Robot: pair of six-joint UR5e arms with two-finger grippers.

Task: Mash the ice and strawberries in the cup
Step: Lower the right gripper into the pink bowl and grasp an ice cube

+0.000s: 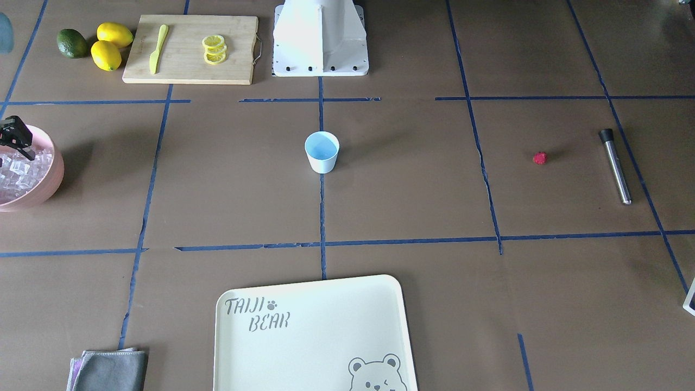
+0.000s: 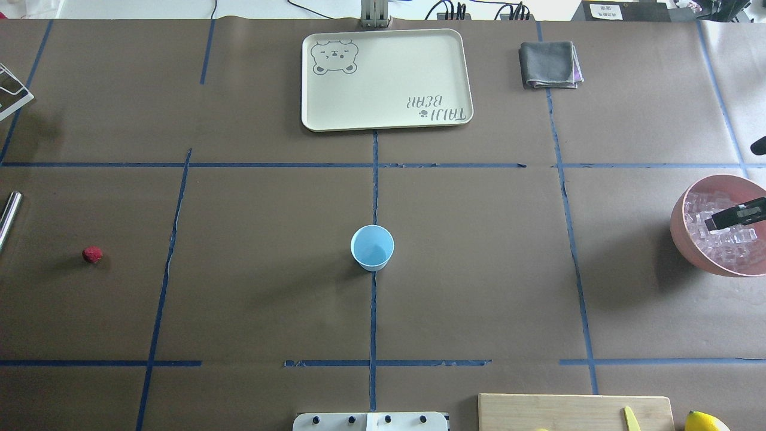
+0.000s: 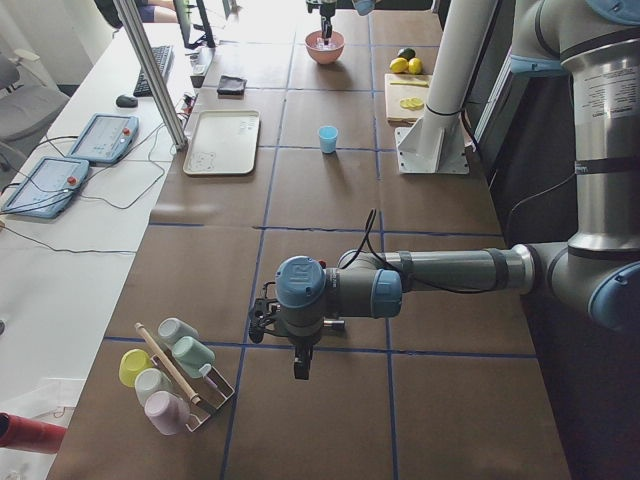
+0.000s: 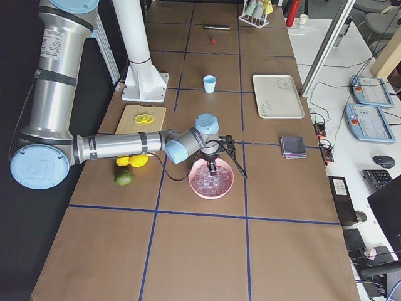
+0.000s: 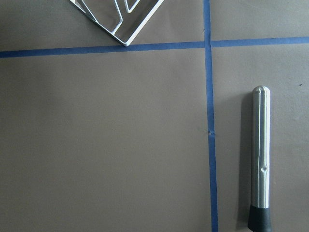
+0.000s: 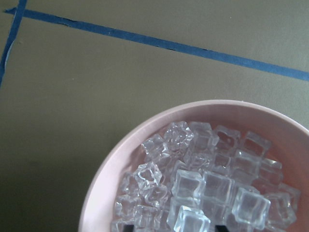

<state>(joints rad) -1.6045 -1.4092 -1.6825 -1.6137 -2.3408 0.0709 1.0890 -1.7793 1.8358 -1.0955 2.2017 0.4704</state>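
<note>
Seen from across the table, the right gripper dips into the pink bowl of ice at one end of the table. The cup stands upright mid-table on a tape line. The strawberry lies well apart from it, near a metal rod at the other end.

From overhead, a dark finger slants over the ice.

From the left end, the left forearm runs level and the left gripper points straight down near a rack of cups. I cannot tell how its jaws stand.

From the right end, the right forearm lies level, with the wrist bent down into the bowl.

The left wrist view shows the rod lying flat.

The right wrist view shows two dark tips apart with ice between them, so the jaws are spread.
</note>
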